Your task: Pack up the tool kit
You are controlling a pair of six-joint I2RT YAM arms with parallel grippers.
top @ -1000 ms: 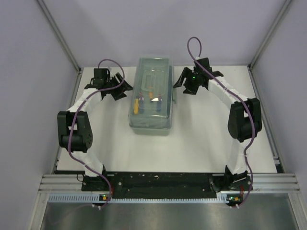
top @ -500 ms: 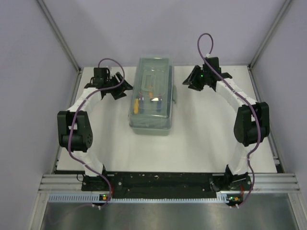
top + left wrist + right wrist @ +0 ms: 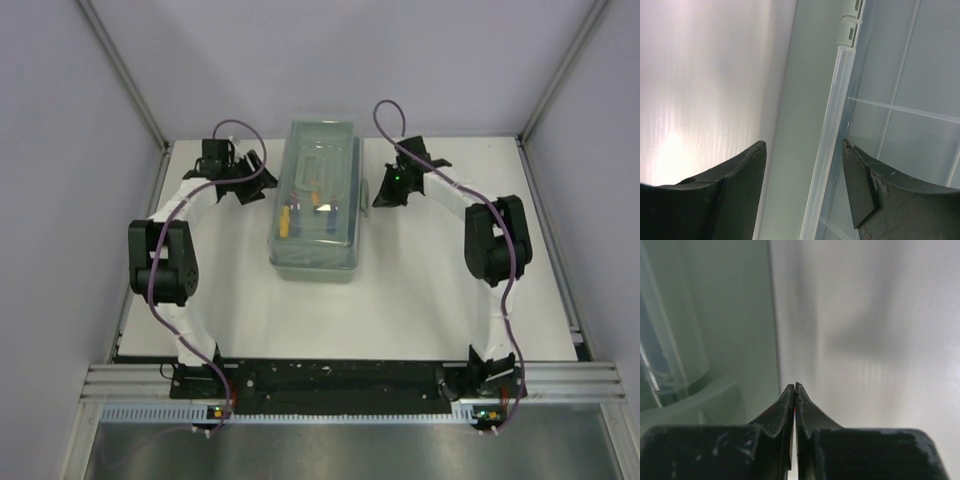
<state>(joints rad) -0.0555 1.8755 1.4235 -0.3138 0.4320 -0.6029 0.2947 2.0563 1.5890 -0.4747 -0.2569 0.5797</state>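
Observation:
The tool kit's pale green toolbox stands in the middle of the table under its translucent lid. Small tools with yellow and purple handles show through the lid. My left gripper is open at the box's left side. In the left wrist view its jaws straddle the lid's clear rim, with the green wall between them and no visible contact. My right gripper is shut on nothing, just off the box's right side. In the right wrist view its tips sit beside the green wall.
The white tabletop is enclosed by grey walls on the left, right and back. A small green tab juts from the box's right side near my right gripper. Purple cables loop above both wrists.
My right gripper has shut and come down beside the box's right side. The left arm has shifted slightly toward the box, still open.

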